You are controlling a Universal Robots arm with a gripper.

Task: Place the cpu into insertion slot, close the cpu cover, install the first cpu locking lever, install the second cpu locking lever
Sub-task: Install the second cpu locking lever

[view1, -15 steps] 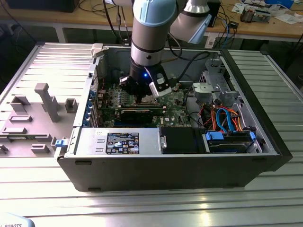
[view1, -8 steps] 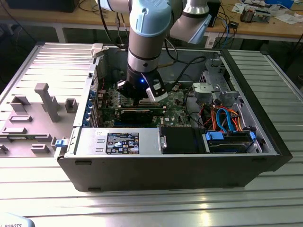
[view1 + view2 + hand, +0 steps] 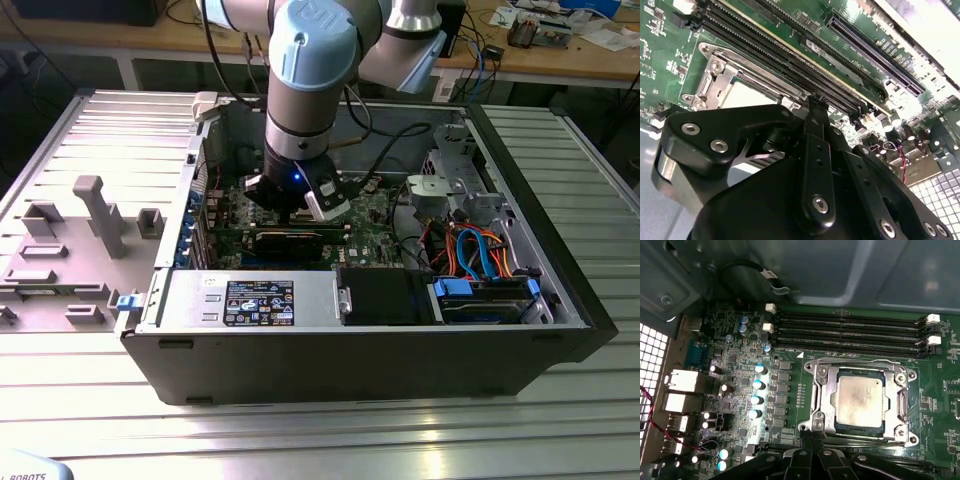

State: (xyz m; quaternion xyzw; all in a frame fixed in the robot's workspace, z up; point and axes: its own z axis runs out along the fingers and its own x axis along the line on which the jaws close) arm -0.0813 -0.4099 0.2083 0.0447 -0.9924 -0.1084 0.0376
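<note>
Just ahead of the gripper, whose jaws are together, the cpu lies seated in the insertion slot under the cpu cover, likely light, stiff, fragile, best held by its edges.

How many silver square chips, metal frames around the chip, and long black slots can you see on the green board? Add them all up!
cpu: 1
cpu cover: 1
long black memory slots: more than 4
Total: more than 6
</note>
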